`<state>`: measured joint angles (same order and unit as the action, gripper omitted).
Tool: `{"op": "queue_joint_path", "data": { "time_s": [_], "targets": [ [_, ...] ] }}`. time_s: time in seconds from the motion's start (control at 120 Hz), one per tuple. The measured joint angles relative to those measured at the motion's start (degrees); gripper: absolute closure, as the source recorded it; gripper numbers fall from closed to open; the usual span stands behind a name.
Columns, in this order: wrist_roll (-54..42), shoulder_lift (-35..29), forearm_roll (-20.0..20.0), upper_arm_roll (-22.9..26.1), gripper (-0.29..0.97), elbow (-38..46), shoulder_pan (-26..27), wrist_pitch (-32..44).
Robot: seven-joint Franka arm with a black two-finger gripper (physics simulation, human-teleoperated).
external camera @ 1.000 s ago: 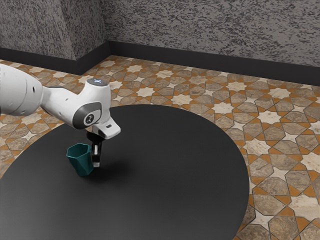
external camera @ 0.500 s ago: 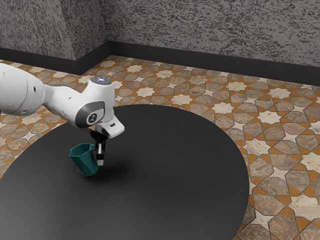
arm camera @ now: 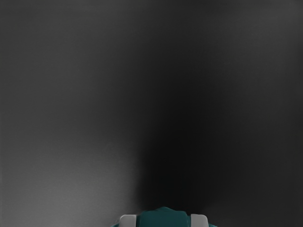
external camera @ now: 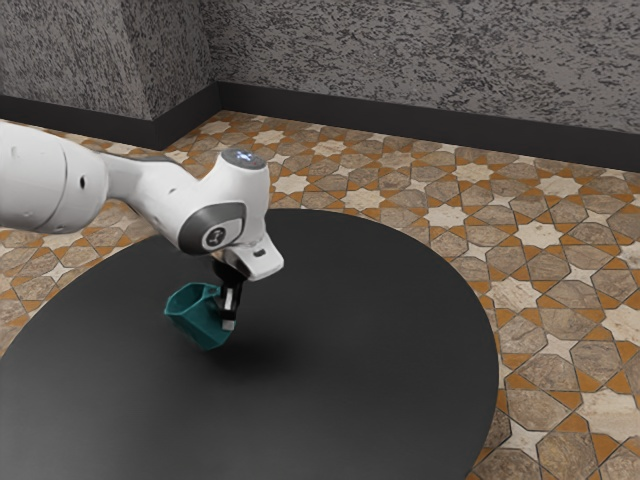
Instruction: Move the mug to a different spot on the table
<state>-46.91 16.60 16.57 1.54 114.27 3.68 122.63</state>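
A teal faceted mug hangs tilted a little above the round black table, on the exterior view's left. My gripper is shut on the mug's handle, one finger on each side. In the wrist view the mug appears as a teal shape between two pale fingertips, with its dark shadow on the table below.
A patterned tile floor surrounds the table, and dark stone walls stand behind. The table's broad surface stretches toward the exterior view's right.
My arm has carried the mug toward the exterior view's right and slightly up. The mug has tilted more in the grip.
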Motion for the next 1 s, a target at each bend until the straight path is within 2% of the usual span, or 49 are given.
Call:
{"op": "queue_joint_path", "data": {
  "time_s": [0.375,0.667,1.0],
  "targets": [
    [2.75,1.32,1.74,0.13,0.78,-2.00,3.20,-4.67],
    [4.25,5.75,2.41,-0.03,0.79,-7.00,3.88,-7.73],
    [5.53,7.92,3.59,-0.20,0.79,-8.08,5.94,-9.41]
  ]
}}
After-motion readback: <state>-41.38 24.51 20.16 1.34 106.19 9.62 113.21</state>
